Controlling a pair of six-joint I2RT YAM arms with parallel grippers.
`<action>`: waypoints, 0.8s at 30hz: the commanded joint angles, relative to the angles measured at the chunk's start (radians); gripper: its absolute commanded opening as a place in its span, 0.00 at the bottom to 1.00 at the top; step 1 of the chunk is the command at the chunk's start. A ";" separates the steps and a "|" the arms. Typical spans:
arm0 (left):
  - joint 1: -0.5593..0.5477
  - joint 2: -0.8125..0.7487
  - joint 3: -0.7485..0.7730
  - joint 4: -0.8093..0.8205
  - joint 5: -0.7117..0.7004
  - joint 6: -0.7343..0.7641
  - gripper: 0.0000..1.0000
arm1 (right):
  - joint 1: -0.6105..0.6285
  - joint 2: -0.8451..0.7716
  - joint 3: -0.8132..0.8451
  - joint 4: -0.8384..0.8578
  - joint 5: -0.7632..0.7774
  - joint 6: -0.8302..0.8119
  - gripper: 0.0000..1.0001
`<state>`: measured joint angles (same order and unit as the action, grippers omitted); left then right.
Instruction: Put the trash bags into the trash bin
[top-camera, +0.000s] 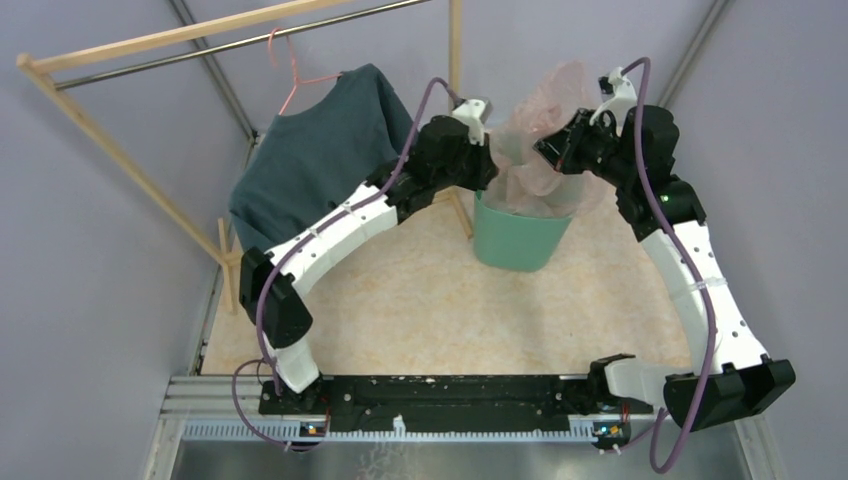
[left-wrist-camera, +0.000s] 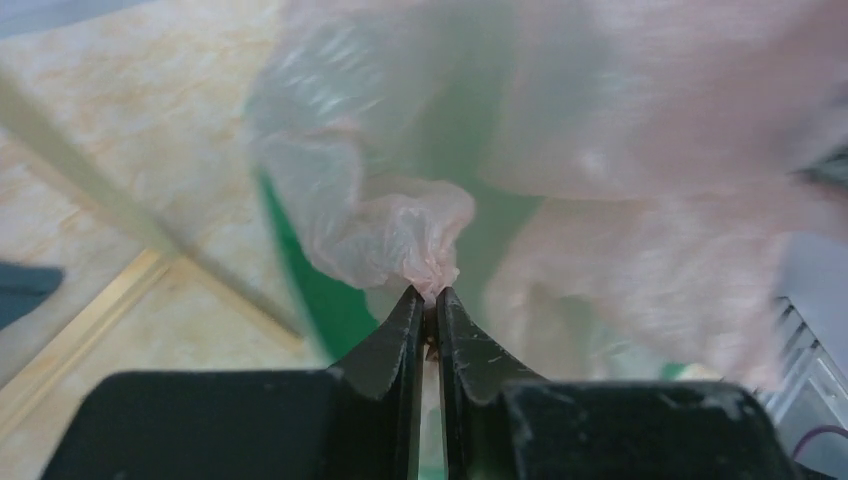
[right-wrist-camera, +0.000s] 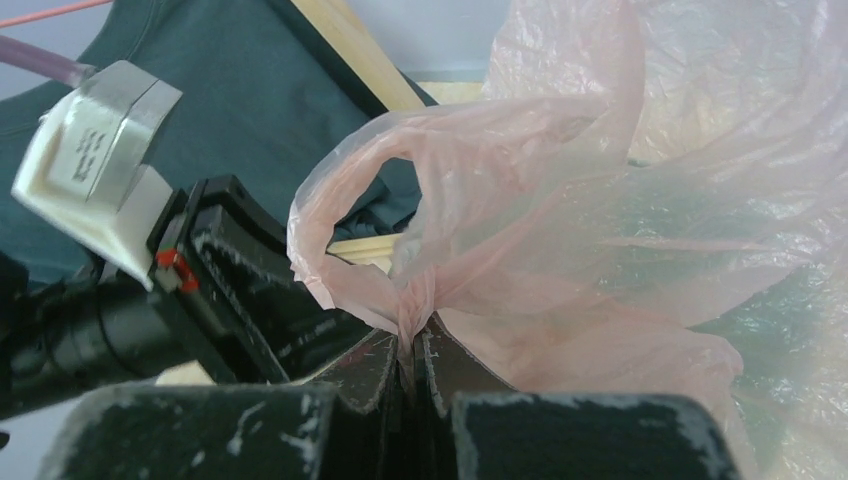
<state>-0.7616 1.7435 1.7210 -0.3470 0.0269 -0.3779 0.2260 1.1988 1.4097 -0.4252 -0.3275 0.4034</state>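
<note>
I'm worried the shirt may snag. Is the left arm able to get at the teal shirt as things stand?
Probably not yet: the left gripper is shut on the pink bag over the bin. The shirt hangs close beside that arm with nothing between, so it likely could after letting go.

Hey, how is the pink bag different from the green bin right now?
The trash bag is wrinkled, translucent pale-pink film; the trash bin is smooth, opaque mint green. The bag hangs pinched by the left end effector and right end effector; the bin stands upright on the table. Both look plastic.
</note>
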 joint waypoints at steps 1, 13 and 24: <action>-0.090 0.057 0.118 0.070 -0.072 0.033 0.14 | -0.007 -0.004 -0.005 0.043 -0.052 0.009 0.00; -0.088 -0.018 -0.012 0.018 -0.081 0.032 0.41 | -0.007 0.108 0.009 -0.076 -0.149 0.001 0.00; -0.087 -0.371 -0.165 0.043 -0.040 0.033 0.89 | 0.111 0.320 0.176 -0.458 -0.025 -0.182 0.00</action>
<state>-0.8486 1.4906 1.5791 -0.3618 -0.0311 -0.3424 0.2813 1.4628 1.5375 -0.7403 -0.4389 0.2958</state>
